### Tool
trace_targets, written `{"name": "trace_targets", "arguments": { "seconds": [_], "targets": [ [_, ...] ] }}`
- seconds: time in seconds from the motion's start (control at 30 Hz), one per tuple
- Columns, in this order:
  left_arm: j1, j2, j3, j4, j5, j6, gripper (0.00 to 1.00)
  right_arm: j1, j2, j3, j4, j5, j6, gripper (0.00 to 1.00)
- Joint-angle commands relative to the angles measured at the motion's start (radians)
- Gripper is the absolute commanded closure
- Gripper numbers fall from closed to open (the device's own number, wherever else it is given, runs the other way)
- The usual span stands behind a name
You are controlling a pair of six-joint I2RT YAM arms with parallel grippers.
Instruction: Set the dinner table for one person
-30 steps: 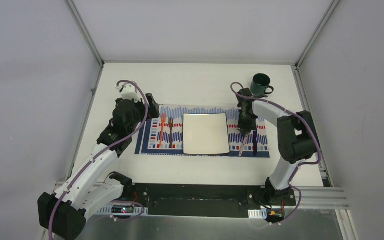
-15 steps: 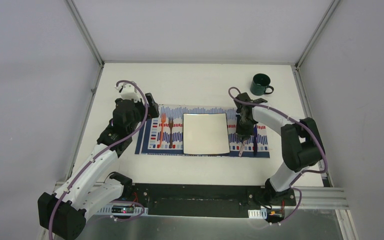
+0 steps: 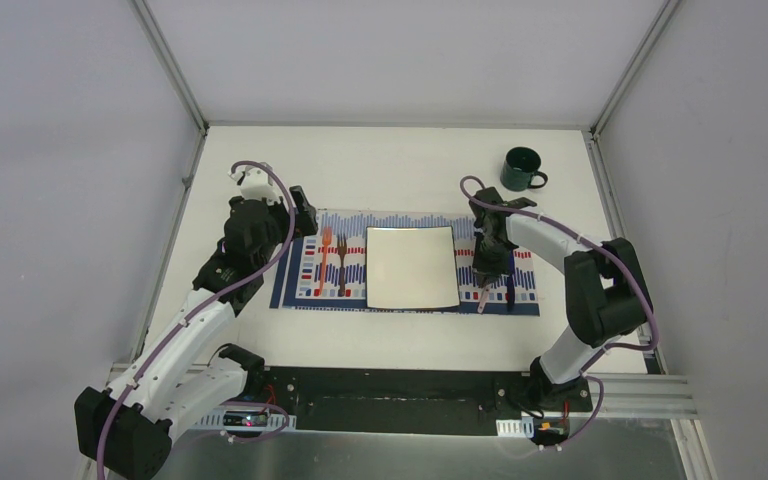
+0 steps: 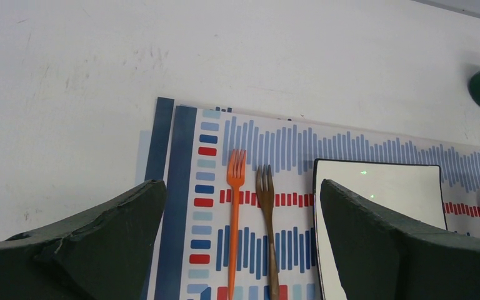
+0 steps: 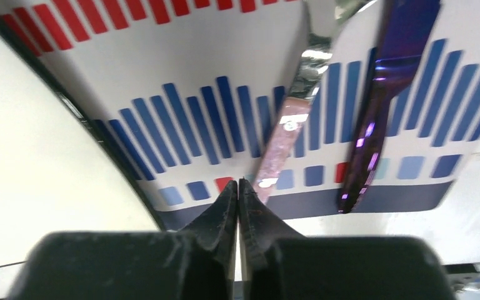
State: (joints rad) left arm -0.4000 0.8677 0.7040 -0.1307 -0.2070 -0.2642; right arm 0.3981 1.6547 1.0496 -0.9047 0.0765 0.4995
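On the white dinner table [image 3: 390, 160] lies a striped placemat [image 3: 405, 225] with a square white plate [image 3: 412, 266] in its middle. Left of the plate lie an orange fork [image 3: 323, 262] and a brown fork [image 3: 342, 265]. On the plate's right lie a pink-handled spoon [image 3: 484, 293] and a purple knife [image 3: 509, 285]. My right gripper [image 5: 239, 182] is shut and empty, low over the mat, its tips just left of the spoon handle [image 5: 281, 144]. My left gripper [image 4: 240, 187] hangs wide open over the mat's back left corner, holding nothing.
A dark green mug [image 3: 522, 168] stands at the table's far right, off the mat. Aluminium frame rails [image 3: 175, 230] edge the table's left and right sides. The plate's dark rim [image 5: 75, 109] runs close to my right gripper's left.
My right gripper has slid a little toward the near edge along the spoon, and its elbow has swung right. The left arm has not moved.
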Motion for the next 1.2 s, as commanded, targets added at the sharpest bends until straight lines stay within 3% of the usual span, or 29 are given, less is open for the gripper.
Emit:
{"name": "trace_targets", "arguments": {
  "seconds": [0.0,0.6,1.17],
  "targets": [
    [-0.007,-0.019,0.023,0.023,-0.013,0.023,0.01,0.012,-0.023,0.007,0.059,-0.108,0.022,1.0],
    [-0.007,-0.014,0.009,0.034,-0.004,0.011,0.01,0.043,-0.011,-0.088,0.041,-0.084,0.068,1.0],
    [-0.007,-0.006,0.002,0.043,-0.001,0.007,0.01,0.035,-0.045,-0.047,-0.058,0.115,0.072,1.0]
  ]
}}
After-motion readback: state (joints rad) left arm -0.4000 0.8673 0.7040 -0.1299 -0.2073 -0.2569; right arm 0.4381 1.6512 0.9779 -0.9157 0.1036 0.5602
